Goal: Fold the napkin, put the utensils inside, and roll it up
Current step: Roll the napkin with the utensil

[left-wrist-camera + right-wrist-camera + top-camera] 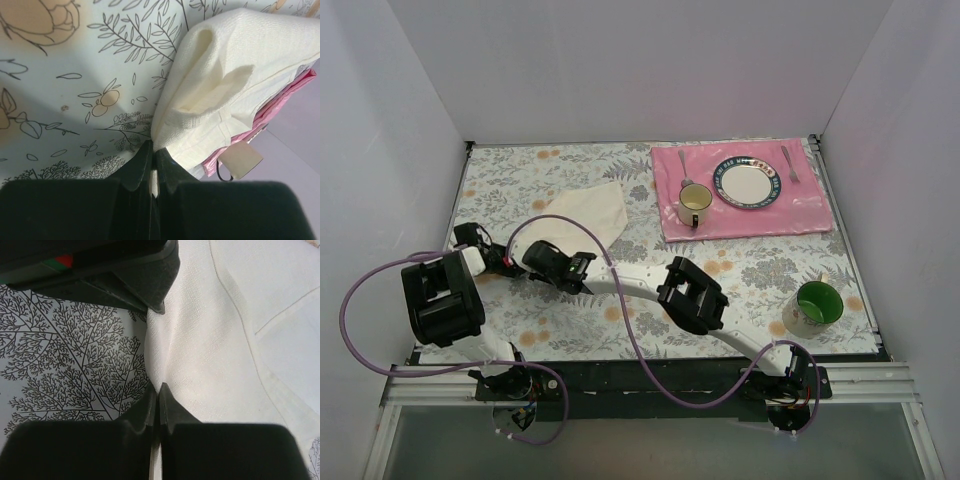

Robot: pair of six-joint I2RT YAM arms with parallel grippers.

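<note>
Left hand (151, 146) and right hand (159, 388) pinch one napkin (590, 210).

From above, the near corner of the napkin (588, 210) is covered by the right arm (565, 265). In the left wrist view the pink placemat (287, 97) is largely hidden behind the cloth, and a small pale object (242, 159) beside it is blurred beyond naming. In the right wrist view the napkin is cropped at the top and right edges
</note>
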